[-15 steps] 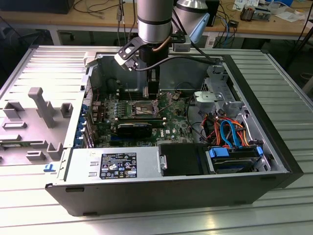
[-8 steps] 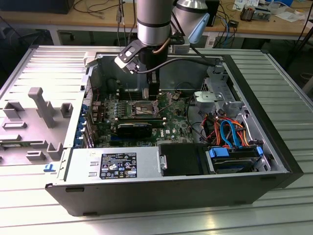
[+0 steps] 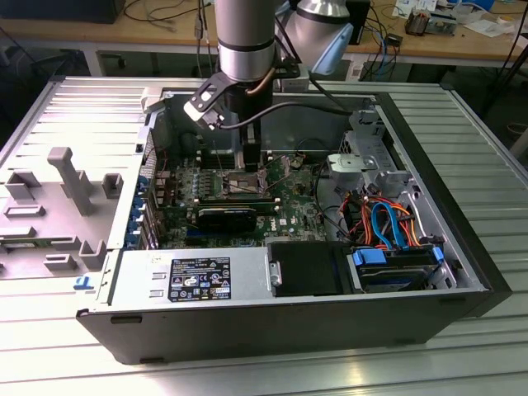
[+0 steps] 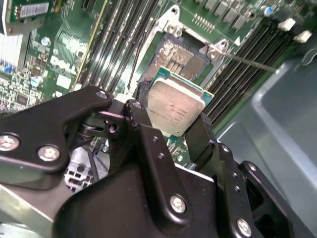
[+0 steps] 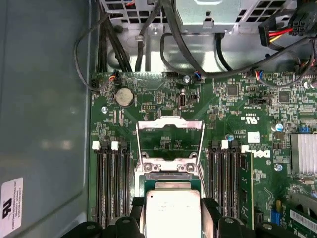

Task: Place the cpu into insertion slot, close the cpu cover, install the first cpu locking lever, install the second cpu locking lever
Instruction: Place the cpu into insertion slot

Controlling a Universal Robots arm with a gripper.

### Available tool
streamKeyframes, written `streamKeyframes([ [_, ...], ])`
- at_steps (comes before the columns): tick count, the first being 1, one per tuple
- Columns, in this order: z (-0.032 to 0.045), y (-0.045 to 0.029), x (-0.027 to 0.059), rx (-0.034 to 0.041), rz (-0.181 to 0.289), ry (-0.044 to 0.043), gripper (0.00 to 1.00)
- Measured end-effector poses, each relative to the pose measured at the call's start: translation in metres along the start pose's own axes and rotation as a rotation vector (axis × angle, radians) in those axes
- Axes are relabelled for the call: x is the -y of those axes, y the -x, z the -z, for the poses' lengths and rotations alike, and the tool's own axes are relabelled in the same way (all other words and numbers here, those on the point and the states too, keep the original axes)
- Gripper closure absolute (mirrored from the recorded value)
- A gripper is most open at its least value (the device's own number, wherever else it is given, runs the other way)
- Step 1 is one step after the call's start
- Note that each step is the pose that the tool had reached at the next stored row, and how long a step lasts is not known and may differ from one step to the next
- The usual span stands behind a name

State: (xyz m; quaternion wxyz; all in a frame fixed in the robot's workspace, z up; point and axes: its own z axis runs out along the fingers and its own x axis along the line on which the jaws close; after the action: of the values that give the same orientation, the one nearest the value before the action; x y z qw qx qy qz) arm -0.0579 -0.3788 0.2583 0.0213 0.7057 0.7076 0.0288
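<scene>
Silver-grey on top, the cpu [image 4: 176, 106] is sitting clamped between the two black fingers [image 4: 198, 136] of the gripper [image 4: 172, 113], which is gripping it by opposite edges. In the second wrist view the chip is hanging close over the near edge of the insertion slot [image 4: 181, 54], whose dark pin field is lying bare beyond it. I cannot tell whether chip and slot are touching.

In the first wrist view the cpu cover [image 5: 171, 121] is standing swung open, its square window showing green board behind it. Two thin wire levers [image 5: 139, 144] are running down either side of it. A coin cell [image 5: 124, 96] is lying on the board near the cover.

In the exterior view the arm [image 3: 245, 41] is reaching down from twelve o'clock into the open case [image 3: 289, 326], over the motherboard [image 3: 289, 198]. Orange and blue cables [image 3: 384, 223] are curling at three o'clock of the board. A grey fixture [image 3: 70, 177] is resting on the ribbed metal desk [image 3: 247, 375] at nine o'clock of the case.
</scene>
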Motion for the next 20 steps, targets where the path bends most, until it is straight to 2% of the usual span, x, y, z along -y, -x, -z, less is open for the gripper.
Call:
streamKeyframes([
  [3,-0.0005,0.0,0.0014,-0.0002,0.002,0.028,0.46],
  [4,-0.0006,0.0,0.0016,-0.0003,0.002,0.0301,0.46],
  [20,-0.0033,0.0001,0.0019,-0.0002,0.002,0.0345,0.46],
])
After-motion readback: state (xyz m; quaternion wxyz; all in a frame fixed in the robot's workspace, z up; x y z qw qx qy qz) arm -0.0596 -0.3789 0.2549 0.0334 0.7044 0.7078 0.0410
